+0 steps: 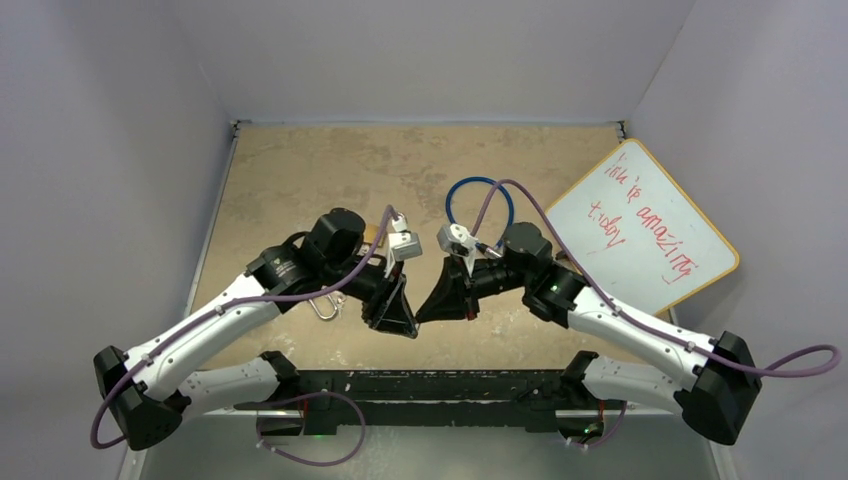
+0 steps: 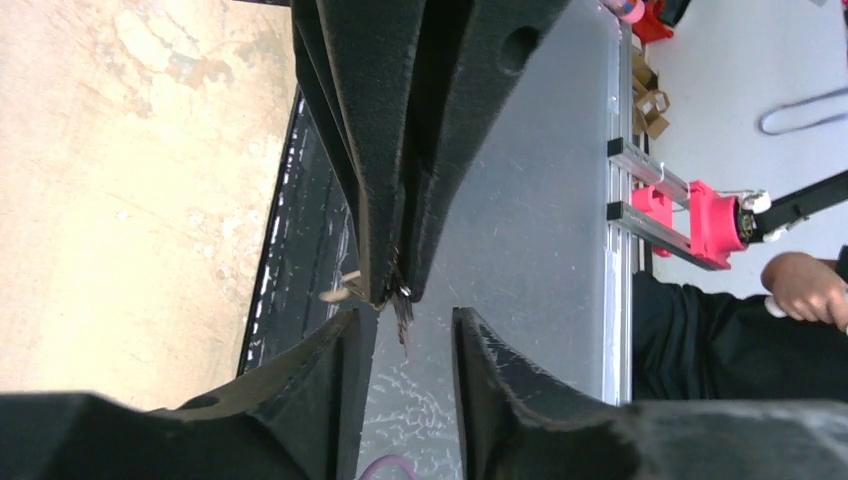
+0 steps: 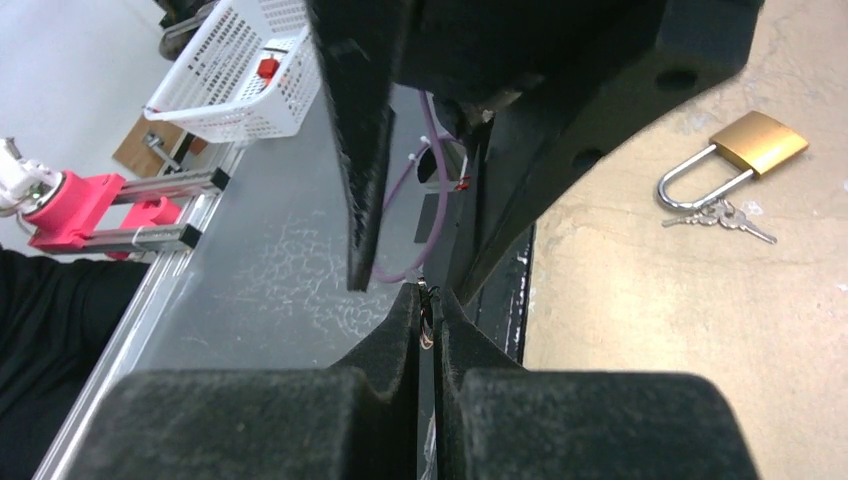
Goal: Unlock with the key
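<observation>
A brass padlock (image 3: 760, 140) with a silver shackle lies on the tan table, spare keys (image 3: 722, 215) beside it. In the top view its shackle (image 1: 323, 307) and a bit of its brass body show, by the left arm. My right gripper (image 3: 427, 295) is shut on a thin metal key; the key blade (image 2: 403, 322) sticks out of its tips. My left gripper (image 2: 405, 335) is open, its fingers (image 2: 335, 345) on either side of that blade and not touching it. The two grippers meet tip to tip above the table's near edge, the left gripper (image 1: 403, 318) facing the right gripper (image 1: 433, 307).
A whiteboard (image 1: 645, 225) with red writing leans at the right wall. A blue cable loop (image 1: 478, 200) lies at mid-table. A black rail (image 1: 430, 385) runs along the near edge. Beyond it are a white basket (image 3: 240, 70), pink fixtures and a person's arm (image 2: 805, 285).
</observation>
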`<move>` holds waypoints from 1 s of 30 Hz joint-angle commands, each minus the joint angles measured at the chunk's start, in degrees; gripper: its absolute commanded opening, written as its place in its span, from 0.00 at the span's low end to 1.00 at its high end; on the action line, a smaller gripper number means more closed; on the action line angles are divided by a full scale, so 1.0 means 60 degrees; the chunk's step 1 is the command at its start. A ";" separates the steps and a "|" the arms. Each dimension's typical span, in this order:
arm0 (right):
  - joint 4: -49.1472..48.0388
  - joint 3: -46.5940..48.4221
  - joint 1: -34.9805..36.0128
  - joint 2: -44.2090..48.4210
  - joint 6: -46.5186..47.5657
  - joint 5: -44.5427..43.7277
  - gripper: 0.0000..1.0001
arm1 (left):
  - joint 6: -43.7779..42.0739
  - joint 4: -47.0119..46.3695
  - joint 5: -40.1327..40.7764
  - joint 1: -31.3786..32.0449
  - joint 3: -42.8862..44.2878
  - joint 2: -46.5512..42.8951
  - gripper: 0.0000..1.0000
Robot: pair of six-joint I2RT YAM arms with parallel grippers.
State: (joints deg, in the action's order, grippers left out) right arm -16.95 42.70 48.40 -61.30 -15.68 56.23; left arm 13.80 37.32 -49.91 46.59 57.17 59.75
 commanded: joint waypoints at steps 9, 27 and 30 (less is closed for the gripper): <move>-0.3649 -0.1639 0.0063 0.1512 -0.3287 -0.4868 0.00 | 0.1729 -0.1769 0.3674 -0.0005 0.0085 -0.2466 0.65; -0.7587 -0.1826 0.0077 0.0155 -0.7526 -0.6768 0.00 | 0.6419 -0.7499 0.6909 -0.0008 -0.2753 -0.3776 0.44; -0.7755 -0.1956 0.0076 0.0067 -0.7813 -0.6867 0.00 | 0.6277 -0.7724 0.6879 -0.0012 -0.2759 -0.3727 0.33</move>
State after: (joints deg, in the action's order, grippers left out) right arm -57.65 29.65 48.49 -60.77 -58.02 17.17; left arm 50.24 -2.74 -10.00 46.57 40.03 37.54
